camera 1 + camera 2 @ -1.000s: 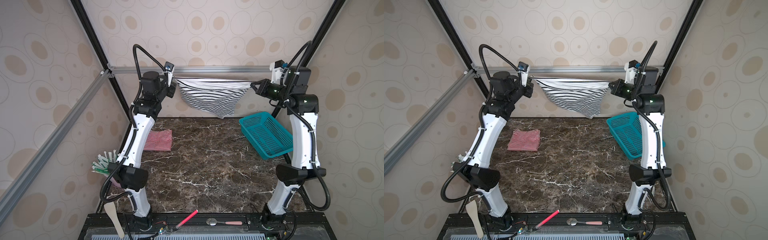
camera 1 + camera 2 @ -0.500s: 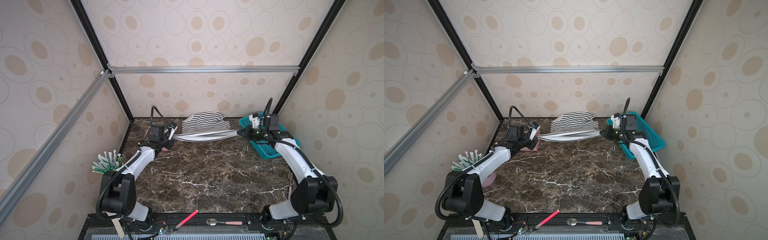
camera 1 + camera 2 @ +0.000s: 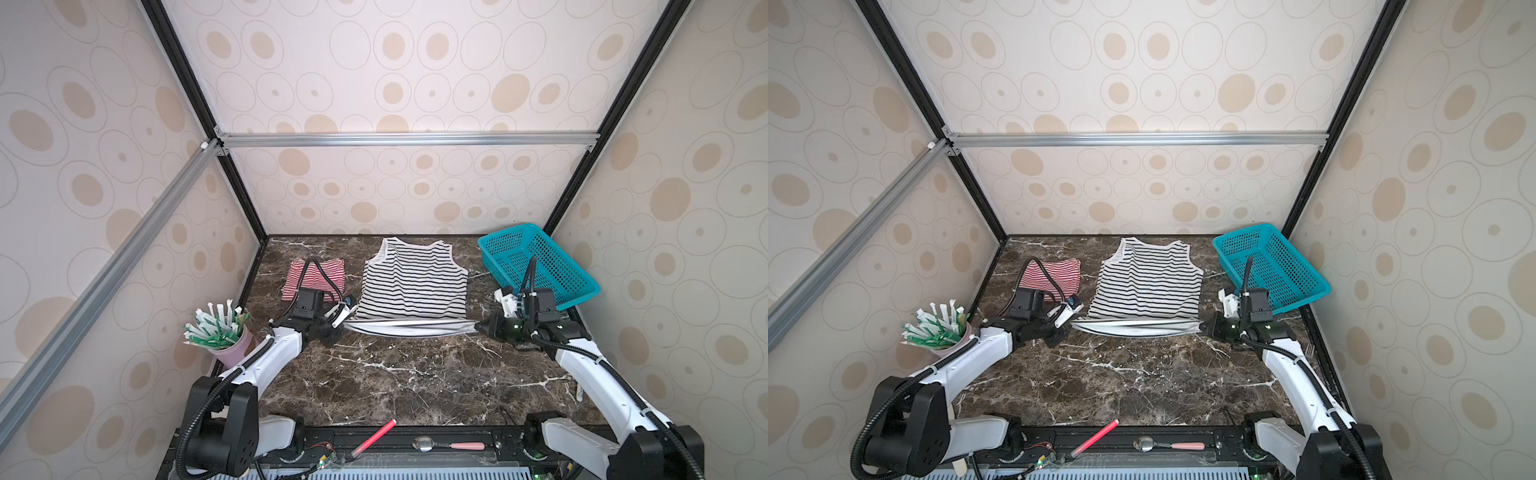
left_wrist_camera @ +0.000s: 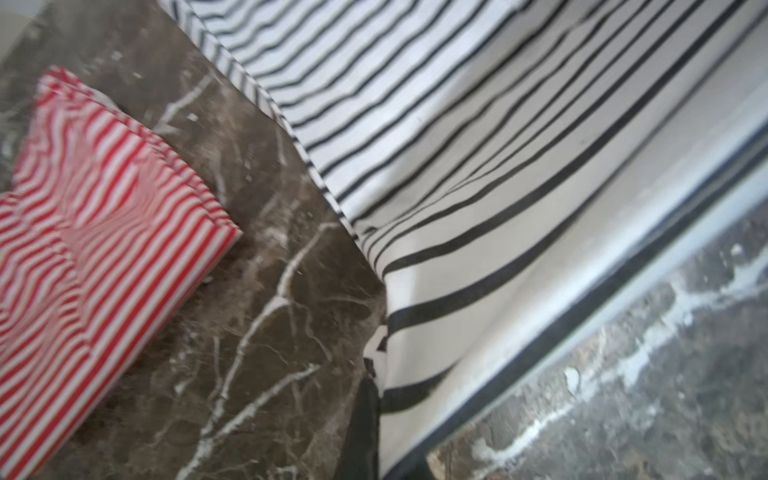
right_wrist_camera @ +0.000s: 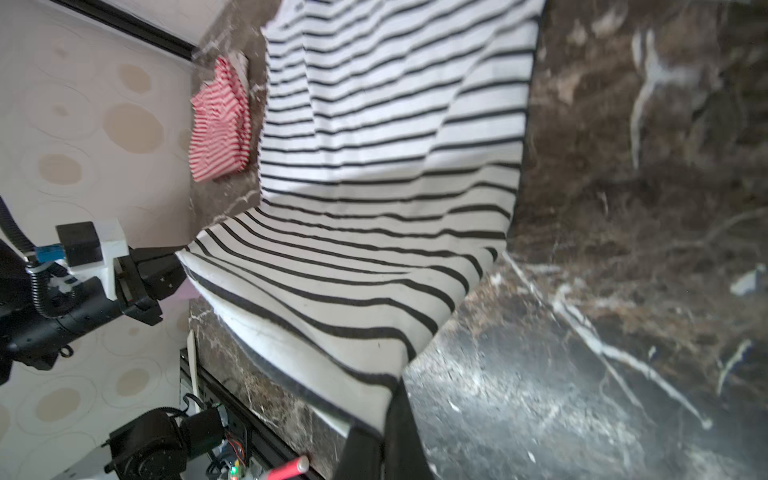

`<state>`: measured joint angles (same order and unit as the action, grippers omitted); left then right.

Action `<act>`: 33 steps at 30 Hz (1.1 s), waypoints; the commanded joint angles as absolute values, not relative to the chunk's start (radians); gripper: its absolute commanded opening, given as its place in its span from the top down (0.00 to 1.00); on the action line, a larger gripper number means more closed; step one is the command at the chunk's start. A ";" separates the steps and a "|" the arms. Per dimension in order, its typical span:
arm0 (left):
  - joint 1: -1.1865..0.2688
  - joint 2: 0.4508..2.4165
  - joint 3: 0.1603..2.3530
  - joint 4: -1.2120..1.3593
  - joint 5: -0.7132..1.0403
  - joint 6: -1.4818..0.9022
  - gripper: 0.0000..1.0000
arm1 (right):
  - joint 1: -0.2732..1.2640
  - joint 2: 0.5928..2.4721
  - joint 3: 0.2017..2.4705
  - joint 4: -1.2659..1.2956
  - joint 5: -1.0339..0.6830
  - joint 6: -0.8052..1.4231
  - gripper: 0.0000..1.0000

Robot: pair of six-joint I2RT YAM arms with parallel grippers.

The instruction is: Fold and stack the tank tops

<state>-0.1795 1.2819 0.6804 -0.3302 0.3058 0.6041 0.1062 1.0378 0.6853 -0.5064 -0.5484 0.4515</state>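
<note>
Black-and-white striped cloth tank top (image 3: 411, 282) is clamped at both hem corners; the left gripper (image 3: 341, 325) is clenched on one corner and the right gripper (image 3: 478, 326) on the other, and the left wrist view shows a black finger (image 4: 361, 424) pressed against the striped cloth; between the two grippers the hem is pulled straight and lifted off the dark veined marble tabletop (image 3: 415, 374), while the shoulders and neckline lie flat on it; the right gripper sits just in front of the teal mesh plastic basket (image 3: 552, 270), and the spread top lies just beside that basket, toward the left arm; a folded red-and-white striped cloth tank top (image 3: 337, 268) rests farther from the basket, beyond the spread one, with bare marble between them.
</note>
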 commanded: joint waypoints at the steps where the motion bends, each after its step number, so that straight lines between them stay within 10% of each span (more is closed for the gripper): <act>1: -0.167 1.281 0.676 -0.441 0.320 0.722 1.00 | 0.116 0.963 0.626 -0.565 -0.510 0.458 1.00; 25: -0.344 1.361 0.640 -0.624 0.168 0.833 0.97 | 0.494 1.023 0.483 -0.718 0.010 0.724 1.00; 33: -0.344 1.295 0.679 -0.712 0.158 0.849 0.79 | 0.562 0.993 0.525 -0.784 0.062 0.749 0.72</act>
<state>-0.3443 1.3327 0.6453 -0.6247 0.1726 0.8112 0.5457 1.0260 0.4923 -0.7052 0.0055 0.7254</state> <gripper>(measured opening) 0.202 0.267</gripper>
